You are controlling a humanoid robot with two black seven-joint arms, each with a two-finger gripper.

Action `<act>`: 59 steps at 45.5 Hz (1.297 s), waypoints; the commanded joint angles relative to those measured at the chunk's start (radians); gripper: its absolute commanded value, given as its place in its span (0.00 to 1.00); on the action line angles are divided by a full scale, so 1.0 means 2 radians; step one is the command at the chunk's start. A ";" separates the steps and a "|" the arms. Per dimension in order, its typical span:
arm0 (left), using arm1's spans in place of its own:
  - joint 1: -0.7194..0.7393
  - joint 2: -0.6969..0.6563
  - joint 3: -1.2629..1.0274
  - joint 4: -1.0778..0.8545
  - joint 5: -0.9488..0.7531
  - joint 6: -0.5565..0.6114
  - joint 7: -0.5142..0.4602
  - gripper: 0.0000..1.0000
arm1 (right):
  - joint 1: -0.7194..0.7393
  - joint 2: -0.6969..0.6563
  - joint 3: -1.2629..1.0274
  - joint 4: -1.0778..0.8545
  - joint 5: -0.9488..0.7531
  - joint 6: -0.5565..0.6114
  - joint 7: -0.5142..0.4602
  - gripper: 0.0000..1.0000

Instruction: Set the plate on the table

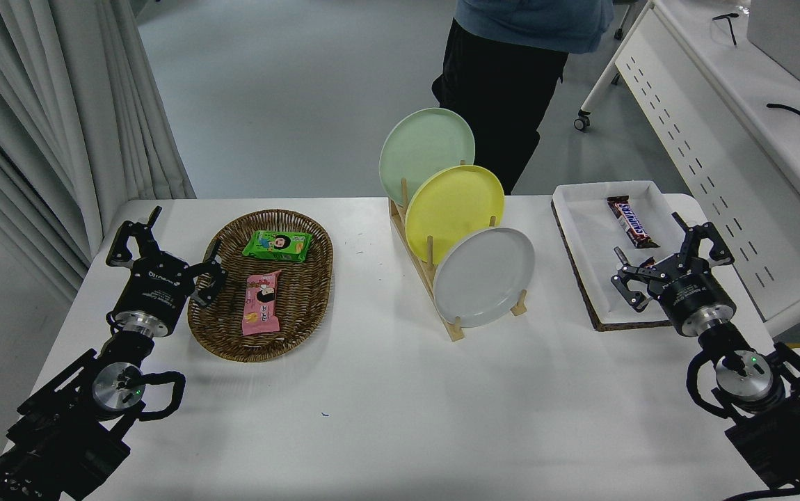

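Note:
The light-grey plate [483, 276] stands on edge in the front slot of a wooden rack [435, 278] on the white table [400, 403]. A yellow plate [454, 203] and a pale green plate [426, 147] stand behind it in the same rack. My right gripper [664, 261] is open and empty, over the near edge of the white tray, well to the right of the grey plate. My left gripper [163, 243] is open and parked at the lower left, beside the wicker basket.
A wicker basket [219, 327] with a green and a pink snack pack lies left of the rack. A white tray [595, 257] with a candy bar [631, 221] lies at the right. A person [511, 69] stands at the far side.

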 commanded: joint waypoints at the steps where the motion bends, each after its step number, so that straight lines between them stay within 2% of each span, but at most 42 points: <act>1: 0.000 0.000 0.000 0.000 0.000 0.000 0.000 1.00 | 0.001 -0.001 0.000 -0.003 0.000 0.000 0.000 0.99; 45: 0.000 0.000 0.000 0.000 0.000 0.000 0.000 1.00 | 0.014 -0.017 -0.007 0.000 -0.006 0.001 -0.001 0.99; 51: 0.000 0.000 0.000 0.000 0.000 0.000 0.000 1.00 | 0.033 -0.032 -0.074 0.004 -0.005 -0.002 -0.001 0.99; 59: 0.000 0.000 0.000 0.000 0.000 0.000 0.000 1.00 | 0.078 -0.083 -0.247 0.007 0.002 0.000 0.000 0.99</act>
